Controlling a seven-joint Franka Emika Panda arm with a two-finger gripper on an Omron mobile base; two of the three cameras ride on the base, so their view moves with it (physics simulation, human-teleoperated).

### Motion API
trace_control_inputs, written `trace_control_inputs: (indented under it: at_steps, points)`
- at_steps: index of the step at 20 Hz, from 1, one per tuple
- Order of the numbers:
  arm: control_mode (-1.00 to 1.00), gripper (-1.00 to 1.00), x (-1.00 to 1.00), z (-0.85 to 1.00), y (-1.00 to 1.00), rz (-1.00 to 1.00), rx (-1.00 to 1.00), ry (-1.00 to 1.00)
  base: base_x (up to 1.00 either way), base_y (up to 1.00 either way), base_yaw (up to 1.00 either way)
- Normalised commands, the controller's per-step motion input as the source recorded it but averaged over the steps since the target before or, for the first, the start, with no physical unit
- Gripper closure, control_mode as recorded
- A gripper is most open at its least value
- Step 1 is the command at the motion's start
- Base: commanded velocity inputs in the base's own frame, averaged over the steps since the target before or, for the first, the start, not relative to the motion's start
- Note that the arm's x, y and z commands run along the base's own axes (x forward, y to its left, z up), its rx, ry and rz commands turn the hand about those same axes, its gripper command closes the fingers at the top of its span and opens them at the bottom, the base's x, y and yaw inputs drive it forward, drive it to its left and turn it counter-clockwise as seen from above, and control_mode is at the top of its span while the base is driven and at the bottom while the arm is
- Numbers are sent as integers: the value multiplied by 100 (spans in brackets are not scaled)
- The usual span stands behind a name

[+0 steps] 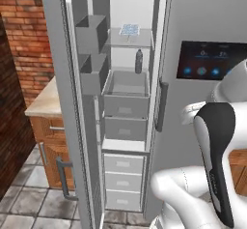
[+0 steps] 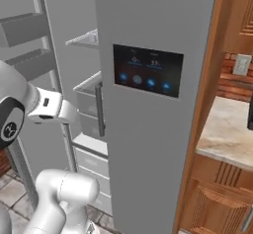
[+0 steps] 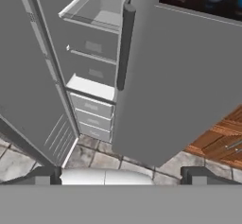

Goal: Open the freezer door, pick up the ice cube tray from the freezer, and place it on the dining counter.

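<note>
With the freezer door (image 1: 84, 102) already swung wide, the tray (image 1: 129, 30) was seen lying on the top shelf (image 1: 130, 40) of the freezer (image 1: 126, 126), above the bottle (image 1: 139, 61). The end effector (image 3: 121, 176) was held spread and empty, well short of the shelf. A low reach could be fouled by the shelf's front edge, or the tray knocked backward.

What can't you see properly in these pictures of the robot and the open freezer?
- The ice cube tray: too small in the left base view to count its compartments.
- The dark bottle: too small there to show any label.
- The freezer door: its top and bottom are cut off by the left base view's edges.
- The gripper: only its tips show in the hand view, wide apart and holding nothing.
</note>
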Motion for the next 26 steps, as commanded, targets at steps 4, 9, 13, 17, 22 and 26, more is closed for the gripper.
trace_control_inputs:
  at_steps: [4, 9, 13, 17, 22, 26]
  points:
    - [100, -100, 0, 0, 0, 0, 0, 0, 67, 16, 1]
    - [100, -100, 0, 0, 0, 0, 0, 0, 48, 38, 0]
    - [100, -100, 0, 0, 0, 0, 0, 0, 38, 30, 0]
    - [100, -100, 0, 0, 0, 0, 0, 0, 36, 10, -1]
    - [100, -100, 0, 0, 0, 0, 0, 0, 53, 0, -11]
    - [100, -100, 0, 0, 0, 0, 0, 0, 61, 0, -13]
